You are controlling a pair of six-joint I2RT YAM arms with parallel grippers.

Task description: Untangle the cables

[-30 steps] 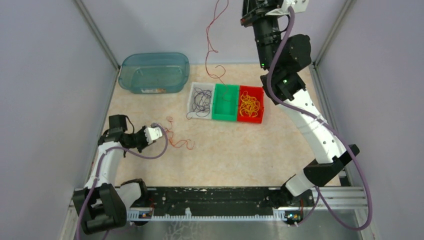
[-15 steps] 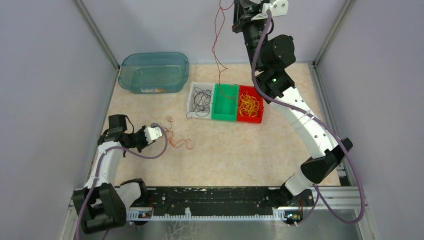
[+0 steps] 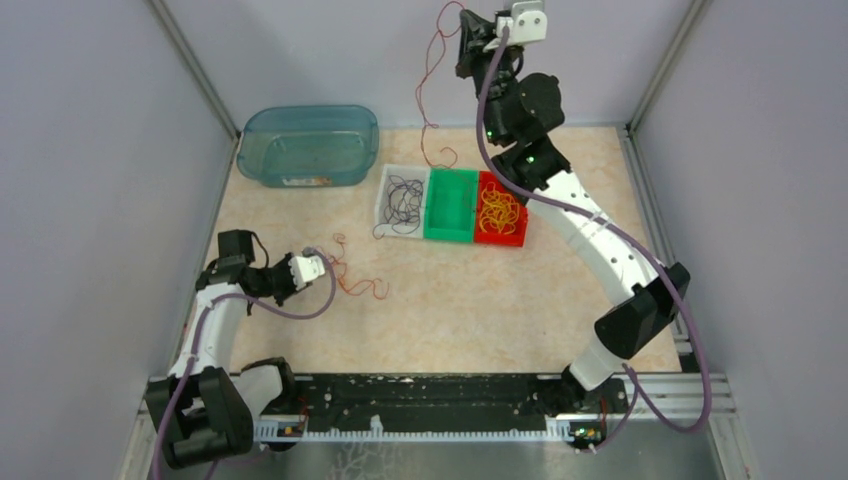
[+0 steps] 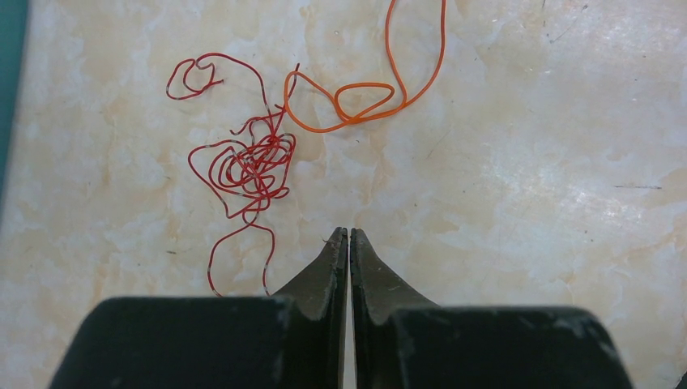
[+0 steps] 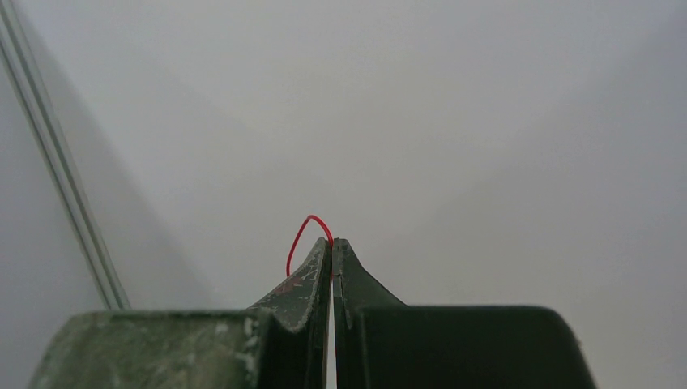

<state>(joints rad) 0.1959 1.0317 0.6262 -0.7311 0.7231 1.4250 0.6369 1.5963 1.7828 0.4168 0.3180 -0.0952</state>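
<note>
R gripper (image 5: pixel 332 241) high over table's (image 3: pixel 480 300) far edge, jaws pinched on dark red cable (image 3: pixel 428 100) | cable hangs below jaws, long axis vertical, tail nr green bin (image 3: pixel 450 205) | L gripper (image 4: pixel 348 232) closed, empty; red tangle (image 4: pixel 251 166) just ahead-left, nr left edge

The table (image 4: pixel 526 162) is smooth like pale stone and shines a little. The red tangle (image 4: pixel 247 166), the orange cable (image 4: pixel 356 101) and the red cable (image 5: pixel 312 216) have slick, shiny plastic skins. The left gripper (image 4: pixel 349 237) is dull black. The right gripper (image 5: pixel 332 243) is scuffed with pale scratches. The tub (image 3: pixel 310 110) is see-through plastic. The white bin (image 3: pixel 418 172), green bin (image 3: pixel 450 205) and red bin (image 3: pixel 500 240) may be matt plastic. The near rail (image 3: pixel 665 390) is bare metal. The left wall (image 3: pixel 90 150) is dull.
</note>
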